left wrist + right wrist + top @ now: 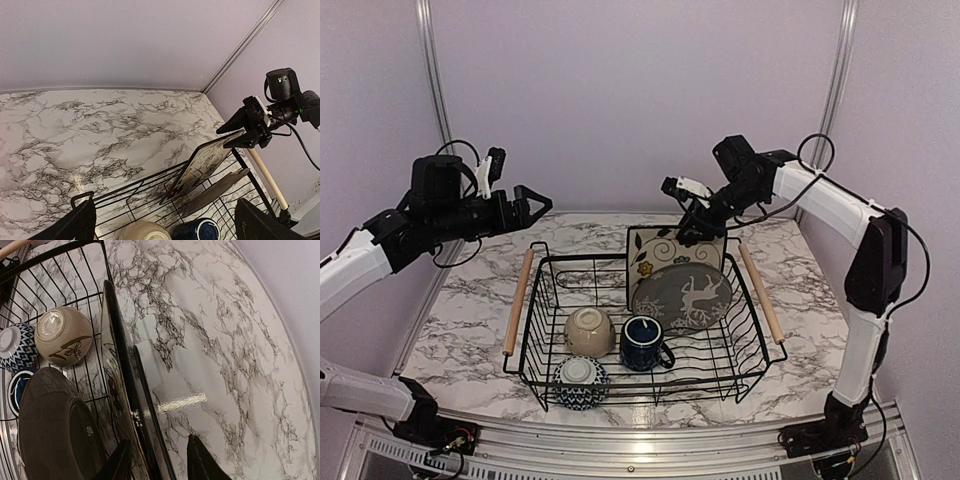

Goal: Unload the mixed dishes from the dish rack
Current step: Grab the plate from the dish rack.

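Looking down on the dish rack (585, 258), we see all five dishes inside it, nothing unloaded yet. The right end effector (692, 232) reaches in from the far side and sits astride the top edge of the square cream floral plate (655, 255). That plate stands on edge at the back of the rack, so its upper rim is the only part free to pinch, and we judge that is why the approach is from above. In the right wrist view one finger (120, 460) sits against the plate's face and a sliver of desk (470, 330) shows between the rim and the other finger. We read the fingers as apart, not clamped.

The round grey plate with white deer motif (682, 295) leans just in front of the floral one. A careless lift could drag it along, we think. The beige bowl (589, 332) and small blue-and-white patterned bowl (580, 383) lie foot-up, as if draining. The dark blue mug (643, 343) sits mouth-up beside them.

The left end effector (532, 205) hangs over the desk beyond the rack's left handle, spread wide and empty, probably waiting its turn.

No brand, label or lettering is readable anywhere; the beige bowl carries only a dark brush mark.
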### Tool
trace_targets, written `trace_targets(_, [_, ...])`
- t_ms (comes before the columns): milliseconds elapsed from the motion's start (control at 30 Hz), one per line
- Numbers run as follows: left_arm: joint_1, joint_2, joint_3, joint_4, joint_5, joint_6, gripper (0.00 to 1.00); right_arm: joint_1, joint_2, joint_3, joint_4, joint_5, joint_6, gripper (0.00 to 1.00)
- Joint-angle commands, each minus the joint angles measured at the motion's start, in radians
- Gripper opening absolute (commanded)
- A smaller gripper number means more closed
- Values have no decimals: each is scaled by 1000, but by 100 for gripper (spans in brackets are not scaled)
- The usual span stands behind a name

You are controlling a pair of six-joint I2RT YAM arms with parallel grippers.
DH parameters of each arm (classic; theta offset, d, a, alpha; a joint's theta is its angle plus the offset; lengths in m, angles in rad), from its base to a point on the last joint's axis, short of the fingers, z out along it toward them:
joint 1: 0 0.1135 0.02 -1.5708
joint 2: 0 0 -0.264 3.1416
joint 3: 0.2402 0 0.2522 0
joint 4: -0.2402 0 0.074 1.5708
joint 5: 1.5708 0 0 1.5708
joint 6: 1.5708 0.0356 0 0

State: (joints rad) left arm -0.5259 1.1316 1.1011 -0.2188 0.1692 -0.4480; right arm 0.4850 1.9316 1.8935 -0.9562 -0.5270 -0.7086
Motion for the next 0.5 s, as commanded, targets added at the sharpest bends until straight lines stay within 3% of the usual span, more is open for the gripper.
trace_targets(0, [-8,22,5,63,19,12,99,18,36,78,-93,-44,-39,34])
trace_targets(333, [-11,29,-17,111,24,-6,99,20,51,113,-145,-78,-93,12])
trace_targets(467, [-11,16,-56,159,28,-13,99,21,39,110,-145,-76,-113,9])
